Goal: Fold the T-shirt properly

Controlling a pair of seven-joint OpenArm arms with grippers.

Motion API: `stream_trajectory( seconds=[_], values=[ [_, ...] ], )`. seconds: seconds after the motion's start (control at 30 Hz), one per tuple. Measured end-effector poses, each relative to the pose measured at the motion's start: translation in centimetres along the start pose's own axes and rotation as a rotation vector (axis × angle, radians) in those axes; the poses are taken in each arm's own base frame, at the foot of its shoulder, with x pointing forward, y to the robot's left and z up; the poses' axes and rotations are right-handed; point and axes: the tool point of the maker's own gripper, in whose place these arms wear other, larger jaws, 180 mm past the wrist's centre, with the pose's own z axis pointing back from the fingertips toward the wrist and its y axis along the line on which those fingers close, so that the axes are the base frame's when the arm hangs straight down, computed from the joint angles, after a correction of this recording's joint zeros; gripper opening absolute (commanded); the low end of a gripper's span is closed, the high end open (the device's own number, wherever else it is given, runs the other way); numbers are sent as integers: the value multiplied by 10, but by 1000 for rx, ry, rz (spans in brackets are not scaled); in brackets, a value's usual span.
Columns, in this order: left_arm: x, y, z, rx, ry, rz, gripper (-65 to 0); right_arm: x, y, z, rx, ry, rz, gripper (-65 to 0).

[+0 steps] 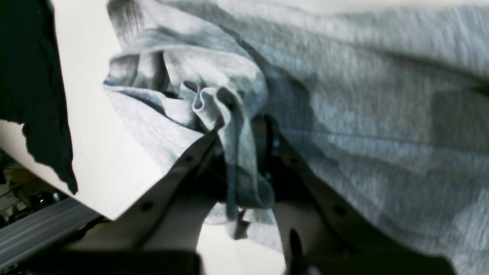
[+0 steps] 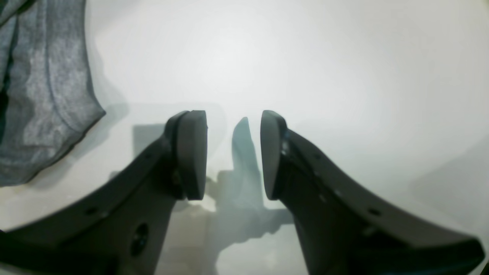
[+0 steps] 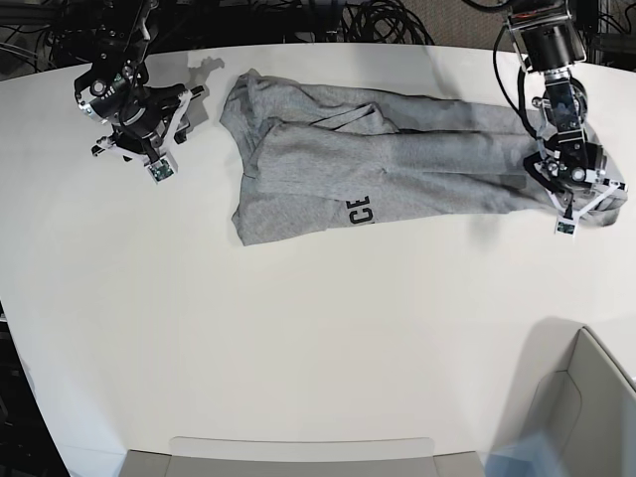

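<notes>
The heather-grey T-shirt [image 3: 397,164] lies stretched sideways across the far half of the white table, partly folded over itself, with black letters [image 3: 358,212] showing near its front edge. At the shirt's right end my left gripper [image 3: 571,194] is shut on a bunched fold of the cloth. In the left wrist view the T-shirt [image 1: 363,95] fills the frame and that fold sits pinched in the left gripper [image 1: 244,126]. Left of the shirt, my right gripper [image 3: 144,144] hangs open and empty. The right wrist view shows the right gripper [image 2: 233,152] over bare table, the T-shirt [image 2: 38,95] edge to its left.
Cables [image 3: 378,20] run along the table's far edge. A grey bin [image 3: 586,407] stands at the near right corner and a flat tray [image 3: 298,457] at the near edge. In the left wrist view the table edge [image 1: 95,206] lies just left of the gripper.
</notes>
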Motion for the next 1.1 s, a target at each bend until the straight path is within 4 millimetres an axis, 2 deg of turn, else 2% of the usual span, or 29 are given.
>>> stream_trajectory(
  seconds=[0.17, 0.37, 0.43, 0.5, 0.6, 0.7, 0.9, 1.1],
  values=[
    [14, 17, 21, 51, -30, 14, -650, 0, 0, 0, -1, 2, 0, -416],
    [7, 16, 22, 51, 6, 12, -650, 1, 2, 0, 4, 0, 5, -416],
    [5, 16, 22, 51, 6, 8, -650, 7, 9, 2, 13, -3, 41, -416],
    [3, 13, 20, 46, 1, 1, -650, 21, 31, 5, 58, -45, 105, -416],
    [-1, 11, 20, 42, 13, -1, -650, 49, 86, 11, 178, -128, 211, -416],
    [0, 12, 20, 45, 10, 1, -650, 73, 125, 18, 264, -204, 290, -416],
    [0, 11, 20, 43, 11, 3, -650, 101, 156, 24, 317, -265, 329, -416],
    [-1, 11, 20, 42, 18, 2, -650, 105, 153, 24, 305, -269, 343, -416]
  ],
)
